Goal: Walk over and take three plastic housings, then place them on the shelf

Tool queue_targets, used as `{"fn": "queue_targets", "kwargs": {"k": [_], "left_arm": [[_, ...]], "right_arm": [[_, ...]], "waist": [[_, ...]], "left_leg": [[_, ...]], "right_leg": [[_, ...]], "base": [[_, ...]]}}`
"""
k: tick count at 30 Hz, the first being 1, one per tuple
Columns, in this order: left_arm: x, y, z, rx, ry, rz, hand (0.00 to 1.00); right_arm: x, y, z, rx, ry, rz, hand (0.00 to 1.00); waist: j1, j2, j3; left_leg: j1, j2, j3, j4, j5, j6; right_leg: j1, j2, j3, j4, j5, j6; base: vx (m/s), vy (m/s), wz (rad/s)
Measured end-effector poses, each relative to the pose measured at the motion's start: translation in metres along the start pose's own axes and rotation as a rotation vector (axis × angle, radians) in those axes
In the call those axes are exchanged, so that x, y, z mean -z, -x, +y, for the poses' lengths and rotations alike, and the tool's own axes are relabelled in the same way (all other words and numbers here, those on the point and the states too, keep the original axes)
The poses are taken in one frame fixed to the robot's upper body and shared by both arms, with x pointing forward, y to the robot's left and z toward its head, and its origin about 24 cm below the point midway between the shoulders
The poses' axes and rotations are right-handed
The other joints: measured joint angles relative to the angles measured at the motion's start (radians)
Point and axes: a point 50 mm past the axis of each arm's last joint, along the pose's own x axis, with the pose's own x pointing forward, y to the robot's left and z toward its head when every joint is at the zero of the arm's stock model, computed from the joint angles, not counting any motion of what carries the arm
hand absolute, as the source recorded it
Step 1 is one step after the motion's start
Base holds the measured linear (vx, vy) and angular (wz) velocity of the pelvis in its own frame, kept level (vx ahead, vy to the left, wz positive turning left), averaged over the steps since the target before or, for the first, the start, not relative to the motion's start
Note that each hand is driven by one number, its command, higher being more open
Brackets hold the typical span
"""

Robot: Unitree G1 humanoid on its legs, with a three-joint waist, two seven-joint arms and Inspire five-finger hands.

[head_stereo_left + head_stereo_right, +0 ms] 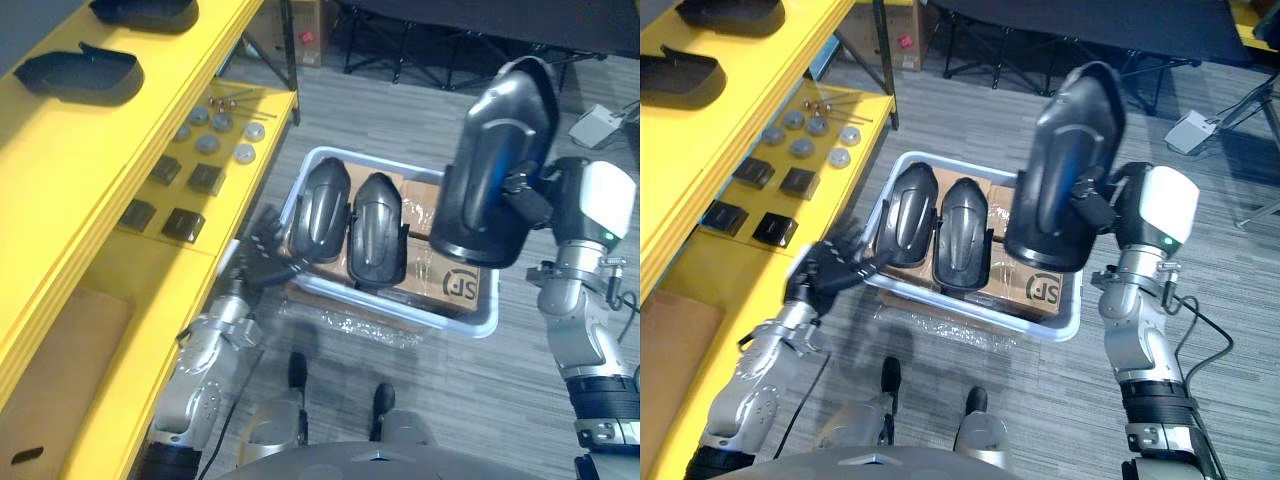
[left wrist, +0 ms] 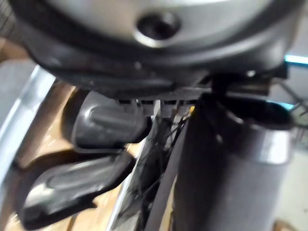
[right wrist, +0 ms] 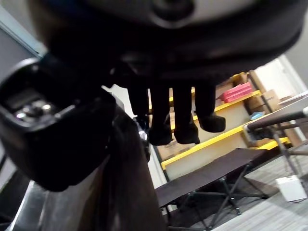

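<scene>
The right hand (image 1: 528, 195) is holding one plastic housing (image 1: 495, 150) high at the upper right of the frame, above the white bin (image 1: 375, 160). Its fingers (image 3: 173, 115) are curling round the housing's edge. The left hand (image 1: 262, 250) is hanging at the bin's left rim with its fingers apart and straight, gripping nothing. It is just beside the left binned housing (image 1: 322, 210), though contact cannot be told.

The step in hand looks like bringing the raised housing down over the white bin, where the left hand can grip it too. To do it well, the robot should be keeping the grip firm on the edge, staying clear of the bin wall, and aiming for the open left hand (not onto the housings in the bin).

The held housing's long axis is running nearly up and down the frame, leaning slightly. Its narrow rounded end is pointing to the top, its wider end is pointing down, and its smooth back is facing the camera. The left binned housing and its neighbour (image 1: 377, 228) are lying side by side on cardboard (image 1: 455, 275), with their long axes parallel and their rounded ends toward the top of the frame.
</scene>
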Motion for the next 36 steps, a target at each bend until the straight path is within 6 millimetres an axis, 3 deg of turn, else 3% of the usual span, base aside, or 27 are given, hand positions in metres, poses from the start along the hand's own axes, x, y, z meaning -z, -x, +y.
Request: {"fn": "queue_targets", "kwargs": {"k": [4,13,21,30,31,36], "left_arm": [[0.017,-0.013,-0.008,0.059,0.099,0.128,1.0],[0.028,-0.022,-0.026,0.103,0.174,0.193,1.0],[0.023,-0.029,-0.037,0.131,0.201,0.171,1.0],[0.025,-0.029,-0.04,0.126,0.216,0.183,1.0],[0.025,-0.029,-0.04,0.117,0.207,0.184,0.0],[0.028,-0.029,-0.036,0.053,0.108,0.207,0.0]], "right_arm": [[-0.016,0.004,0.015,-0.077,-0.031,-0.082,0.0],[-0.038,0.031,0.062,-0.221,-0.158,-0.062,0.0],[-0.055,0.077,0.108,-0.433,-0.23,-0.043,0.0],[-0.059,0.092,0.119,-0.476,-0.244,-0.03,0.0],[-0.061,0.094,0.12,-0.486,-0.25,-0.034,0.0],[-0.07,0.1,0.124,-0.501,-0.266,-0.06,0.0]], "waist": [[-0.006,0.003,-0.024],[-0.006,0.005,-0.057],[-0.002,-0.004,-0.068],[0.004,-0.023,-0.089],[0.004,-0.026,-0.091],[0.006,-0.027,-0.092]], "left_leg": [[0.001,0.006,0.015,-0.001,0.0,0.0],[0.001,0.019,0.026,-0.005,0.003,-0.001],[-0.003,0.019,0.022,-0.005,0.003,-0.001],[-0.003,0.017,0.009,-0.003,0.003,-0.002],[-0.003,0.017,0.007,-0.002,0.003,-0.002],[-0.003,0.017,0.005,-0.002,0.004,-0.002]], "right_leg": [[0.007,0.007,0.014,-0.034,0.024,-0.001],[0.019,0.017,0.025,-0.068,0.047,-0.01],[0.022,0.017,0.022,-0.071,0.048,-0.009],[0.035,0.018,0.003,-0.086,0.053,-0.008],[0.035,0.018,0.003,-0.086,0.053,-0.008],[0.037,0.019,0.002,-0.087,0.053,-0.008]], "base": [[-0.01,0.002,-0.11],[-0.01,-0.003,-0.04],[-0.01,0.001,0.0],[0.0,0.002,0.05],[-0.01,0.001,0.04],[0.0,0.0,0.0]]}}
